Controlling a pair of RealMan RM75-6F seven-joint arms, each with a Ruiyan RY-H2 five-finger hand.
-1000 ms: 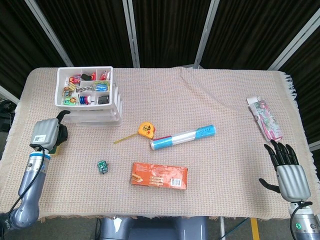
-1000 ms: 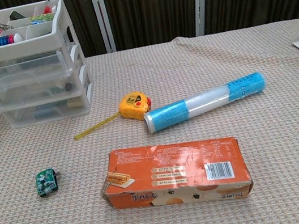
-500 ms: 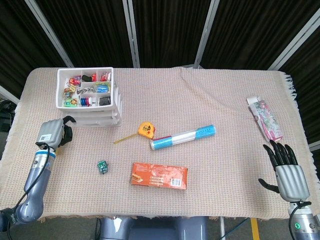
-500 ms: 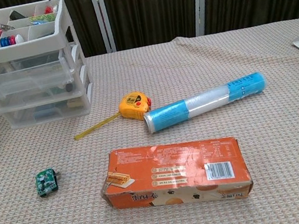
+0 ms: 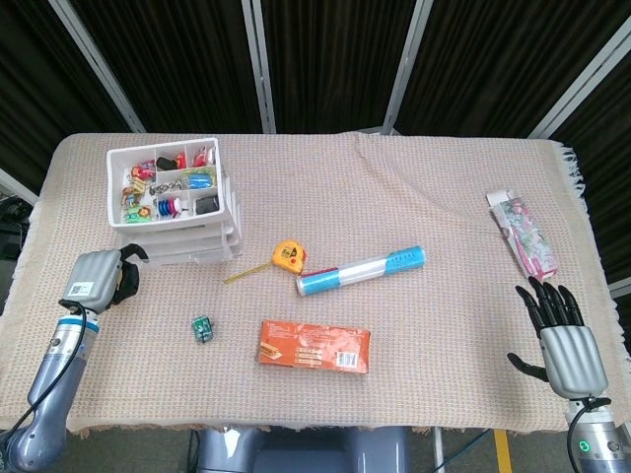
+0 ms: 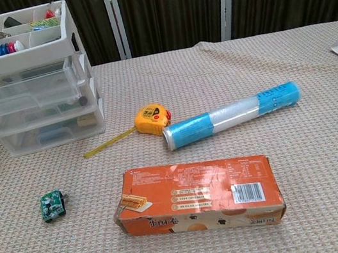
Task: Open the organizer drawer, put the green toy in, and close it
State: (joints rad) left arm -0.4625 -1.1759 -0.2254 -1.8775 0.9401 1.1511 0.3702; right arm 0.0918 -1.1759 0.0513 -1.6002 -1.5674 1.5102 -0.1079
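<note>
The green toy (image 5: 202, 328) lies flat on the counter (image 5: 434, 197), in the open, well in front of the organizer (image 5: 175, 202) and to the left of the orange box (image 5: 315, 346). The organizer (a white stack of clear drawers with a tray of small bright bits on top) stands near the far left corner; in the chest view its top drawer (image 6: 20, 93) juts out toward the left, beyond the ones beneath it.

The left robot hand (image 5: 97, 278) sits at the organizer's front left, fingers curled in toward that drawer; whether they actually grip it I cannot tell, as only a dark fingertip shows at the edge of the chest view. The right robot hand (image 5: 562, 335) hovers above the near right corner, fingers spread and holding nothing.

A yellow tape measure (image 5: 287, 256) with its tape partly drawn out lies near the organizer, just beside a blue and clear tube (image 5: 360, 271). A patterned packet (image 5: 523, 232) lies at the far right edge.
</note>
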